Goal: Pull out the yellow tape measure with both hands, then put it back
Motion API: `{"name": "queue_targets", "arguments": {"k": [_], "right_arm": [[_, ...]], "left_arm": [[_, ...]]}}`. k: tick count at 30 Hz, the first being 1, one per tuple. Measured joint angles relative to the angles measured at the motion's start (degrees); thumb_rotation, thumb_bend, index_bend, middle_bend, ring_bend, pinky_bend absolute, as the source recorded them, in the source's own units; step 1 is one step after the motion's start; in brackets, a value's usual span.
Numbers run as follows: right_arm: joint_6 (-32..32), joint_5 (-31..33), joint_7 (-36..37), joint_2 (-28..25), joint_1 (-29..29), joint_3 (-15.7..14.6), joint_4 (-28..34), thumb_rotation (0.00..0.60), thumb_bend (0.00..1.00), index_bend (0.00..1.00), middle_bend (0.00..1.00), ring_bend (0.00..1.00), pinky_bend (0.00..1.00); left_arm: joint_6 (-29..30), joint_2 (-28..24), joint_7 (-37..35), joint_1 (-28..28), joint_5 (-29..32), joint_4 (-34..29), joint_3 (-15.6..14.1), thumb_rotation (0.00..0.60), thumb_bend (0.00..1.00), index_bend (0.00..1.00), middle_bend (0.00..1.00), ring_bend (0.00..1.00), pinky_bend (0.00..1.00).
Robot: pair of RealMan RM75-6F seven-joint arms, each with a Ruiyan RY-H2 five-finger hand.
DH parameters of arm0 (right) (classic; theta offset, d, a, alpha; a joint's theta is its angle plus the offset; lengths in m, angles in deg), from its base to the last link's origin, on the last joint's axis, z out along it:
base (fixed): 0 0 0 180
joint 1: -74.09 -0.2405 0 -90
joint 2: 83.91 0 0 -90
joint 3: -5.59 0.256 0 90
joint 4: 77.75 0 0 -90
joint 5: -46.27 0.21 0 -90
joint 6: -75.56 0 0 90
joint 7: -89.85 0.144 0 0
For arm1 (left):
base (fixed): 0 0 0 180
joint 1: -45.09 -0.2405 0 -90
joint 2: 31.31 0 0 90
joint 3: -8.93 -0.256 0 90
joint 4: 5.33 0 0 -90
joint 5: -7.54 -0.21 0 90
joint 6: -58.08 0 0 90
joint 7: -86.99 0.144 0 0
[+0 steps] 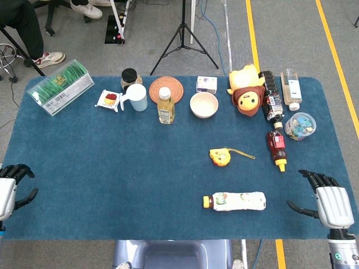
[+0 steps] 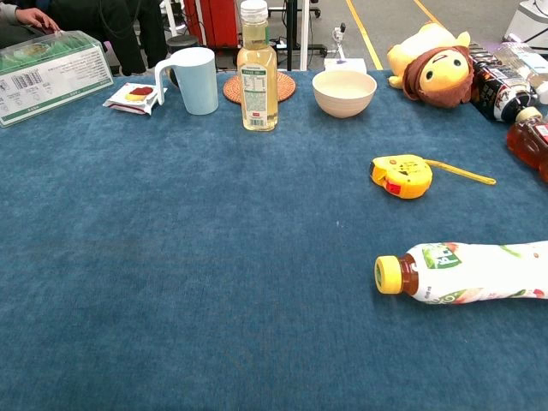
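Fingers (image 1: 317, 180) of the right hand (image 1: 331, 203) are spread apart and hold nothing, reaching forward over the near right corner of the blue counter (image 1: 112, 168), thumb out to the side. At the near left edge the left hand (image 1: 10, 188) lies the same way, fingers apart and empty. Only the head view shows either hand; the chest view shows neither.

Nearest among the objects, a bottle of tea (image 1: 234, 201) with a yellow cap lies on its side; its label is too small to read. Beyond it, right of centre, sits the yellow tape measure (image 1: 220, 157), well apart from both hands, a short length of yellow tape (image 1: 242, 152) trailing out to the right.

Along the far side stand a white mug (image 2: 194, 80), an upright bottle of pale drink (image 2: 257, 73), a cream bowl (image 2: 343, 92) and a plush doll (image 2: 435, 67). The chest view shows print on the upright bottle's label, unreadable.
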Motion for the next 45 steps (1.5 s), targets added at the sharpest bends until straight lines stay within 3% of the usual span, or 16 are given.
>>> {"name": "queue_targets", "arguments": {"k": [33,45], "right_arm": [[0.25,-0.86,-0.22,-0.63,-0.06,0.04,1.68,0.389,0.04,0.24,0.36,0.36,0.37],[-7.38,-1.56,4.85,-1.35,-8.81,4.71,3.22,0.387,0.04,0.24,0.37,0.4,0.41]], "left_arm": [[-2.35,-1.22,0.71,0.91,1.1,-2.03,0.08,0.6,0.2,0.45,0.37,0.3,0.33],[-4.71,-3.74,2.28,2.3,2.51,-5.46,0.73,0.6,0.2,0.45,0.37,0.3,0.33]]}}
